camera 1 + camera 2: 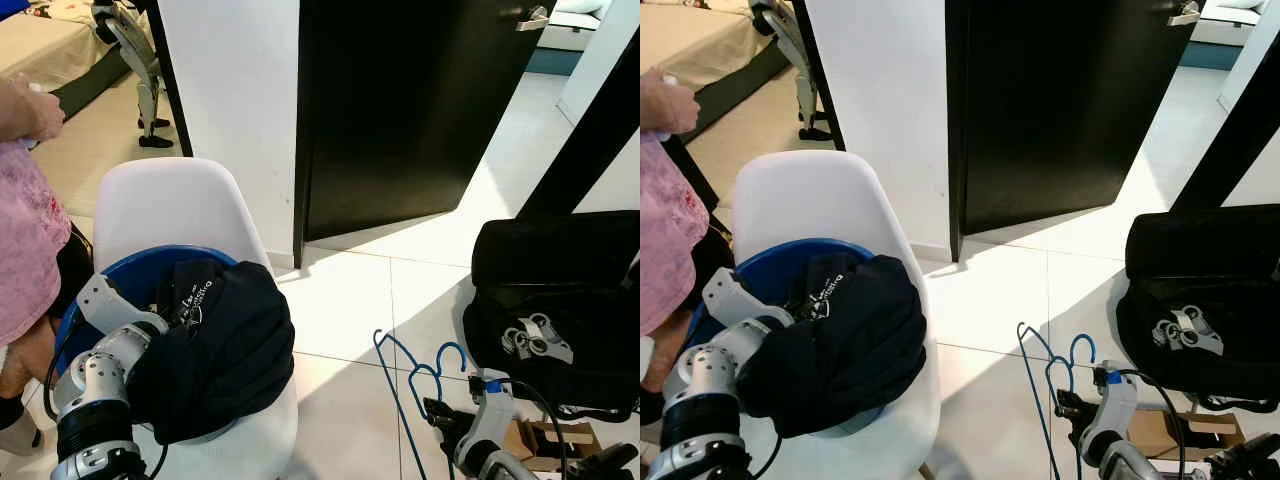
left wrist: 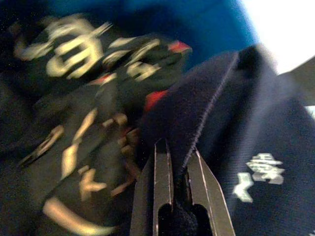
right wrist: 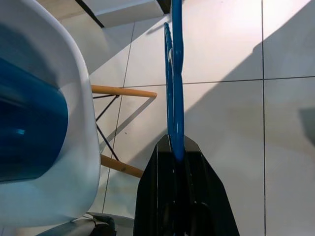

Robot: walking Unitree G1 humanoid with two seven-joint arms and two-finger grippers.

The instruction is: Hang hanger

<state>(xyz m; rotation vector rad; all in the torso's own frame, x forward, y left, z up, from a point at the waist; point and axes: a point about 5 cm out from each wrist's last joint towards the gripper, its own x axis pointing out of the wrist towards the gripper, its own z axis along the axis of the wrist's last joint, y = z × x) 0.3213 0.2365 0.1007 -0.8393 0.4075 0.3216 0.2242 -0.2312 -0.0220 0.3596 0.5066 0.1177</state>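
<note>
The task looks only begun: the right gripper (image 3: 178,147) pinches the blue hanger (image 1: 415,375) at the lower right of the frame, over the floor, not yet hung anywhere. The hanger is thin blue wire with a curved hook. At lower left, the left gripper (image 2: 178,169) fingers seem pressed on a dark shirt (image 1: 215,345) in the blue basket (image 1: 760,275), though that view is blurred.

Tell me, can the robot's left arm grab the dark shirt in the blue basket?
Yes, it looks so. The left gripper is already at the dark shirt in the blue basket, fingers closed on a fold of cloth. Nothing blocks it. The right gripper holds the blue hanger.
</note>
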